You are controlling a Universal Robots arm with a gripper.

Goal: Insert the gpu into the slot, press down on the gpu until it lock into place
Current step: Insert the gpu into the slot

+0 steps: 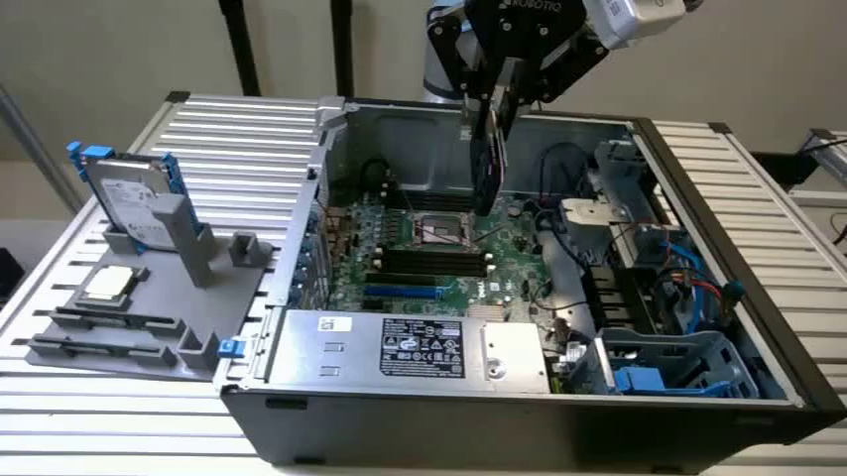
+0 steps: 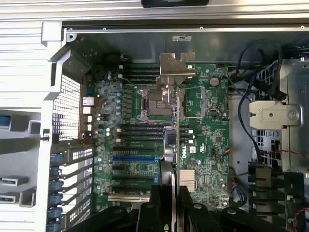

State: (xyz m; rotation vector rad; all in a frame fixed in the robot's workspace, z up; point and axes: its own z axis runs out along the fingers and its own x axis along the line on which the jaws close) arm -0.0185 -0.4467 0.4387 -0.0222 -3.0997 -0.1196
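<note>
Above the socket (image 1: 443, 230), in the exterior view, the gripper (image 1: 495, 104) hangs over the open case (image 1: 411, 149) with its fingers clenched on the gpu (image 1: 487, 164). The card stands on edge, upright. Its lower end is in the air just beyond the socket, clear of the board (image 1: 510, 268). The blue slot (image 1: 401, 294) lies nearer the camera than the socket, past the black memory slots (image 1: 426, 260). It is bare, and the gpu is well apart from it. Nearer still than the socket sits the silver power supply (image 1: 411, 347). Far to the exterior view's left of the socket, outside the case, a grey tray (image 1: 146, 337) on the table (image 1: 741, 159) holds a drive (image 1: 130, 198) standing upright.

In the wrist view the gpu (image 2: 174, 72) shows edge-on from above. Its metal bracket sits just beside the socket (image 2: 157, 99). Its thin edge runs back past the socket to the gripper (image 2: 176, 203), whose dark fingers (image 2: 157, 212) grasp it from both sides. The slot (image 2: 135, 158) lies on the far side of the memory slots (image 2: 140, 133) from the socket, parallel to them, with nothing seated in it. The card's edge runs crosswise to the slot's line, just past the slot's end.
</note>
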